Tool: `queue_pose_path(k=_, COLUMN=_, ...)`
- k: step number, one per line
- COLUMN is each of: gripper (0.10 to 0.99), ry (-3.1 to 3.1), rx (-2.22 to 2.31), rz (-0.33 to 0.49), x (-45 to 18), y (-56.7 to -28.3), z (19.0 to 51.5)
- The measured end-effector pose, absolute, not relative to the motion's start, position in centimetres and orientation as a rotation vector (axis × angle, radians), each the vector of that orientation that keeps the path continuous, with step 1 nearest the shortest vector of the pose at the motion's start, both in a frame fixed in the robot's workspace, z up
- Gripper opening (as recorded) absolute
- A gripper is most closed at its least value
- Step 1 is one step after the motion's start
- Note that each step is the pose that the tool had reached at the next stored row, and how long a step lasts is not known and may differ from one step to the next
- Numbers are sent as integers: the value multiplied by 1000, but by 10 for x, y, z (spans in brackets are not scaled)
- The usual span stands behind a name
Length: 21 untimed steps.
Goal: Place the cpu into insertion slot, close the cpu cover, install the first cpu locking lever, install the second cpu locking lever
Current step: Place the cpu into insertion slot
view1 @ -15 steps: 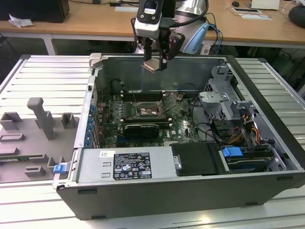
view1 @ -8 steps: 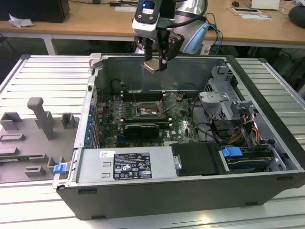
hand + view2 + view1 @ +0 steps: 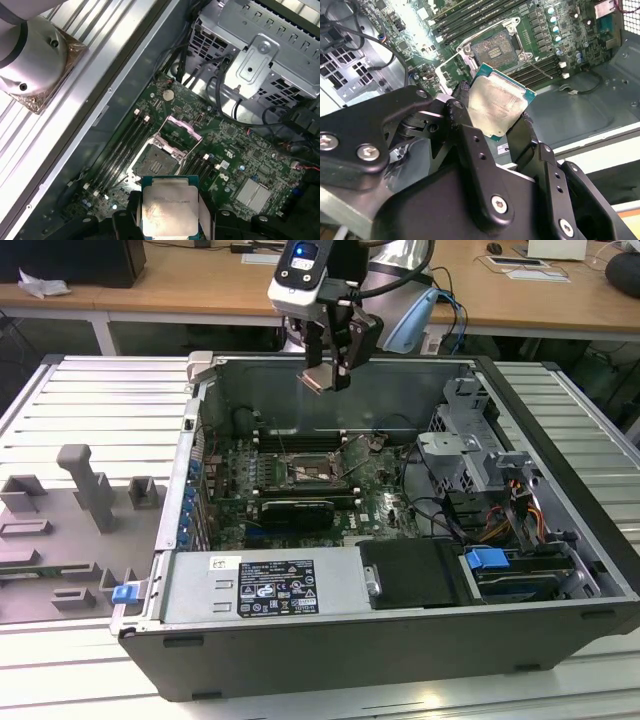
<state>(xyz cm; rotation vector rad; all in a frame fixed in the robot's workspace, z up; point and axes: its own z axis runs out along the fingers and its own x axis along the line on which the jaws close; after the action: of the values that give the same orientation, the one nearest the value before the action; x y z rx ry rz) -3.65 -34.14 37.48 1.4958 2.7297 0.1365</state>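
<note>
computer case (image 3: 400, 390): open on top | gripper (image 3: 330, 372): up above the case, squeezed shut on the cpu (image 3: 497, 105) by its edges | slot (image 3: 159, 161): bare, well below | cpu: in the air; looks small, light, stiff, easy to hurt, so hold edges only

Exterior overlooks case (image 3: 400, 665), wrist views share socket (image 3: 160, 162)

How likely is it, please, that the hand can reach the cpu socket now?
Probably yes: the hand holds the cpu above the case, the cpu cover is raised, and the socket lies bare.
</note>
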Motion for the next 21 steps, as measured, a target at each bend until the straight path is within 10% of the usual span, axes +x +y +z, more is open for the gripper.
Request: queue_pose_path(k=21, gripper=541, ry=2595, rx=1707, rz=132, x=-36, y=-341, z=374)
